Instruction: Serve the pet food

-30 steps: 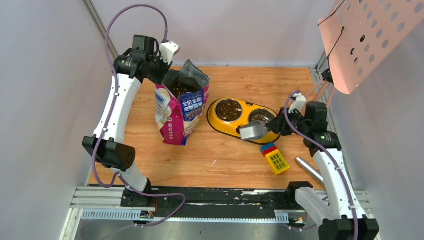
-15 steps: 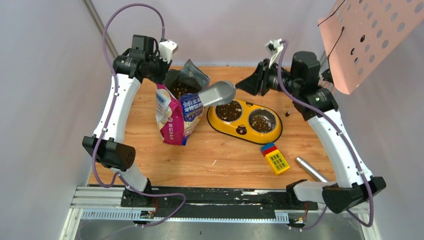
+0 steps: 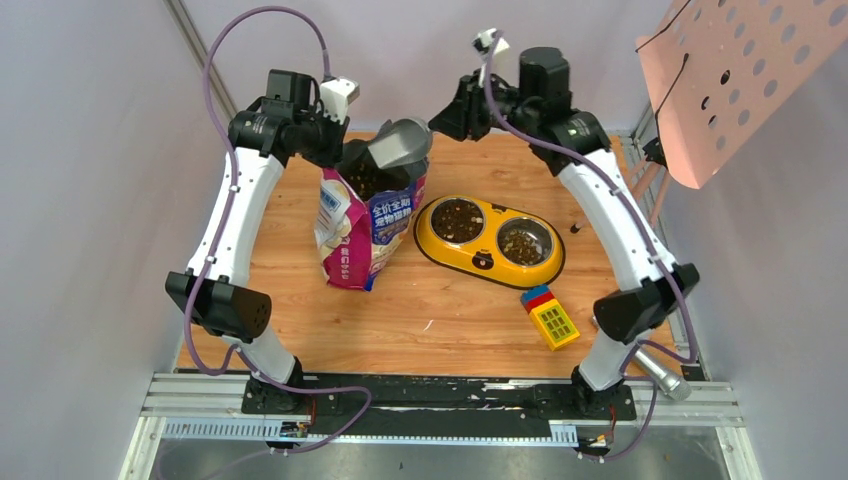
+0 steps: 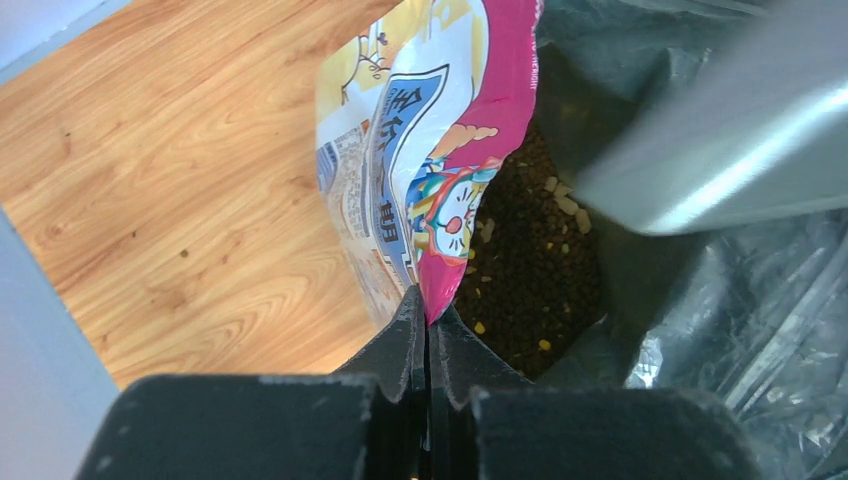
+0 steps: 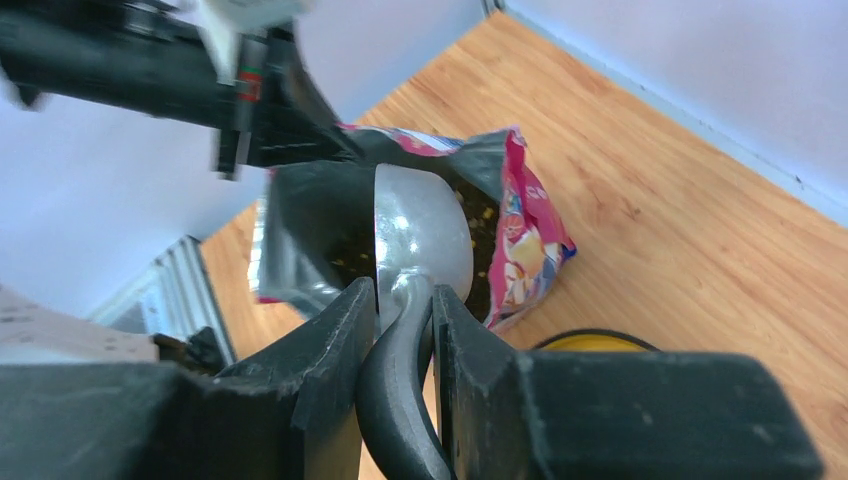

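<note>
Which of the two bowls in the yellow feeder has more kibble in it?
The bowl nearer the bag: kibble covers it, whereas the other bowl shows bare metal around its kibble.

Left end effector (image 4: 427, 318) pinching bag (image 4: 415, 150) rim, kibble (image 4: 530, 275) inside, scoop (image 4: 720, 150) overhead

Small dark brown kibble (image 4: 530, 270), few pale and yellow bits mixed in. Sitting loose deep inside the open upright bag (image 3: 365, 235), plus some in both bowls of the yellow feeder (image 3: 482, 263).
</note>
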